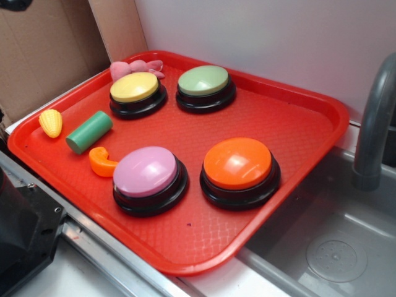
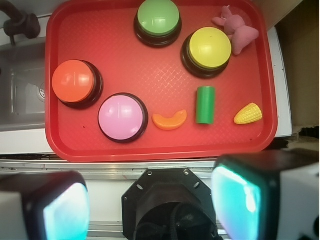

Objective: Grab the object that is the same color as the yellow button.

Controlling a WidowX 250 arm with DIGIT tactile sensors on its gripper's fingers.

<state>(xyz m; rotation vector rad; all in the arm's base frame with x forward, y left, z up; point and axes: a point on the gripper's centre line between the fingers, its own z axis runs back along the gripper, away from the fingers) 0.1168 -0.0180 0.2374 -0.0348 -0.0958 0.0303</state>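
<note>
Currently, the gripper sits at the bottom of the wrist view, jaws spread wide and holding nothing, well short of the red tray. The yellow corn cob lies at the right of that frame, near the tray's right edge, just beside the green cylinder. The yellow button stands above them, at upper right.

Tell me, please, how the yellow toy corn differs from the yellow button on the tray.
The toy corn is far smaller than the yellow button. The corn is oval, tapered and bumpy with kernels; the button has a smooth round dome. The corn is yellow all over, while the button's yellow top sits on a black base. The corn lies near the red tray's edge beside the green cylinder; the button stands next to the pink plush toy. Both are yellow.
</note>
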